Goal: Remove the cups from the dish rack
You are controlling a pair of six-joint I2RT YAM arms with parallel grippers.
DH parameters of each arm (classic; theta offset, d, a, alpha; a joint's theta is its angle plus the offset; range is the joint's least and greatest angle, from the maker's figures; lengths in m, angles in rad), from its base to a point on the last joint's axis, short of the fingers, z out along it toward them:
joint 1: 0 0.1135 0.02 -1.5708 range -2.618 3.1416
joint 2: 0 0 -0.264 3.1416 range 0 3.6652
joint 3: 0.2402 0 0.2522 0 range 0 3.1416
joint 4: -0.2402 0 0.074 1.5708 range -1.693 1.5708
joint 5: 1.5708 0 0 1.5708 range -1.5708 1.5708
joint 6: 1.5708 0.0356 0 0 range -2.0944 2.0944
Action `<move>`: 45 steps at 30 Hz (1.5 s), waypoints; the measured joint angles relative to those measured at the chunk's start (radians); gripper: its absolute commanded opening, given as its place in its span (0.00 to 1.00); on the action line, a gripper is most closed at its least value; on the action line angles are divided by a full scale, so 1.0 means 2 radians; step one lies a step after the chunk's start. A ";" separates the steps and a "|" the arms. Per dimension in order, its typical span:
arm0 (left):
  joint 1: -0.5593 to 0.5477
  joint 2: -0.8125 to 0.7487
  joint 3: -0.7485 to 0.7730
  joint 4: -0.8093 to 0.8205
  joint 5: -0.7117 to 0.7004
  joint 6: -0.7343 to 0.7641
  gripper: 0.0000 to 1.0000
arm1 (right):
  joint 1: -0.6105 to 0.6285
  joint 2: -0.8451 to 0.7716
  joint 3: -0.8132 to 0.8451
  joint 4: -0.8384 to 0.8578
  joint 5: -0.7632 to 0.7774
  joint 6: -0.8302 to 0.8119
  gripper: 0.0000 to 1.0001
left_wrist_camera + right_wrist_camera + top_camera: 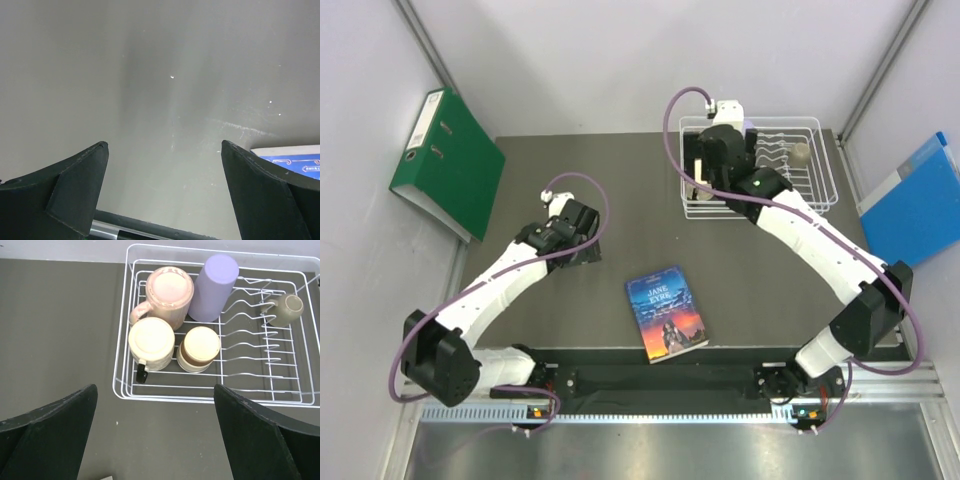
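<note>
The white wire dish rack (122, 340) holds several upside-down cups: a salmon-pink handled mug (165, 292), a lilac tumbler (214, 287), a cream mug with a black handle (151, 342), and a cream cup with a brown band (200, 349). A beige-olive mug (285, 310) hangs on the prongs at the right. My right gripper (155, 390) is open and empty, above the rack's near left edge. In the top view the right gripper (700, 172) covers the rack's (820, 190) left part; only the olive mug (801, 153) shows clearly. My left gripper (164, 144) is open and empty over bare table.
A paperback book (667, 313) lies near the table's front middle; its corner shows in the left wrist view (295, 160). A green binder (448, 163) leans at the left wall. A blue folder (918, 200) leans at the right. My left gripper (585, 250) is left of centre.
</note>
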 measured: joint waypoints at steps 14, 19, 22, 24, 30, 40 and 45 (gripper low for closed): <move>0.000 0.019 0.006 0.001 0.004 0.000 0.99 | -0.143 0.068 0.087 -0.040 -0.049 0.083 0.94; 0.000 0.021 0.006 0.002 0.015 0.000 0.99 | -0.168 0.113 0.104 -0.049 -0.040 0.092 0.93; 0.000 0.032 0.007 0.003 0.021 0.000 0.99 | -0.170 0.125 0.104 -0.050 -0.036 0.093 0.93; 0.000 0.040 0.008 0.003 0.024 0.000 0.99 | -0.177 0.128 0.105 -0.052 -0.048 0.099 0.91; 0.000 0.064 0.014 0.003 0.026 -0.005 0.99 | -0.248 0.144 0.127 -0.059 -0.083 0.139 0.86; 0.000 0.089 0.014 0.005 0.030 -0.011 0.99 | -0.253 0.159 0.125 -0.051 -0.125 0.131 0.89; 0.000 0.113 0.028 0.006 0.036 -0.011 0.99 | -0.219 0.159 0.105 -0.043 -0.152 0.122 0.98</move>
